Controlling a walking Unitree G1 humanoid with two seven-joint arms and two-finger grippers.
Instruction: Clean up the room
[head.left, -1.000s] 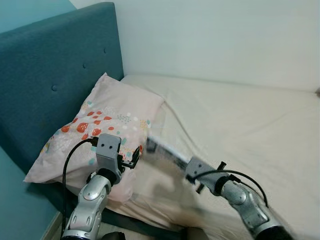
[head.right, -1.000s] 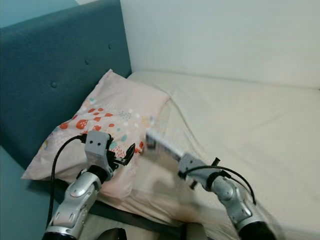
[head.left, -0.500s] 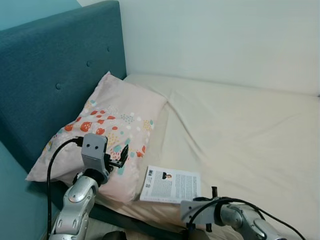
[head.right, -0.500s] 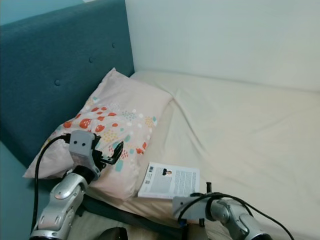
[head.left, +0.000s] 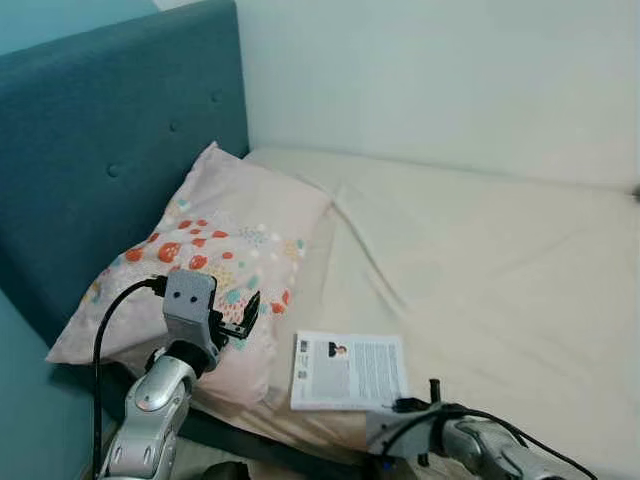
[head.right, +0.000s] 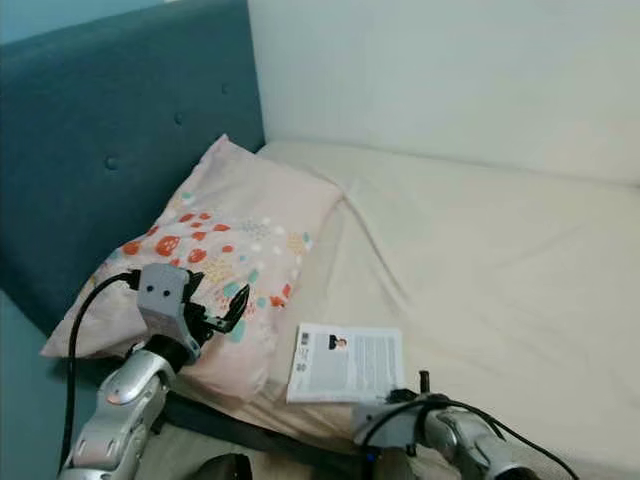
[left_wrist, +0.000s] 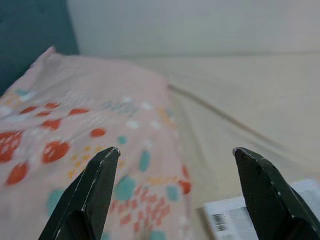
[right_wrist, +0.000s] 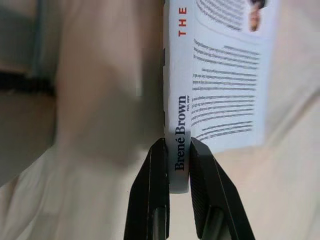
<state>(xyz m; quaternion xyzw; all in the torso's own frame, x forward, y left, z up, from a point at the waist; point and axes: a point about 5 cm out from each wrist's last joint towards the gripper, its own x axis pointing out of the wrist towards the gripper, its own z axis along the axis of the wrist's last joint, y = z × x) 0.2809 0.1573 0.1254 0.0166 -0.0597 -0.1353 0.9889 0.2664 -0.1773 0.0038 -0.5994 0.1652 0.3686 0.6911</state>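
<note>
Nearest, at the bottom right of the left eye view, the right gripper (right_wrist: 177, 165) has its two black fingers closed on the spine end of a white paperback book (head.left: 349, 370). The right wrist view shows the fingers (right_wrist: 153, 200) pinching the spine, with the lettering "Brené Brown" sitting between them. The book lies flat on the cream bed sheet (head.left: 500, 270), back cover up with printed text and a small photo, at the near edge of the bed, just beside the lower corner of the pillow (head.left: 215, 250).

At the lower left of the left eye view, the left gripper (left_wrist: 175, 152) is raised over the near part of the pillow, its fingers spread wide and holding nothing; the left wrist view looks out between them across the pillow's red and teal pattern, with a corner of the book at the frame's lower right.

Farther back, the pillow leans against the teal buttoned headboard (head.left: 110, 150) in the upper left, and a pale wall (head.left: 450, 80) spans the top behind the bed.
</note>
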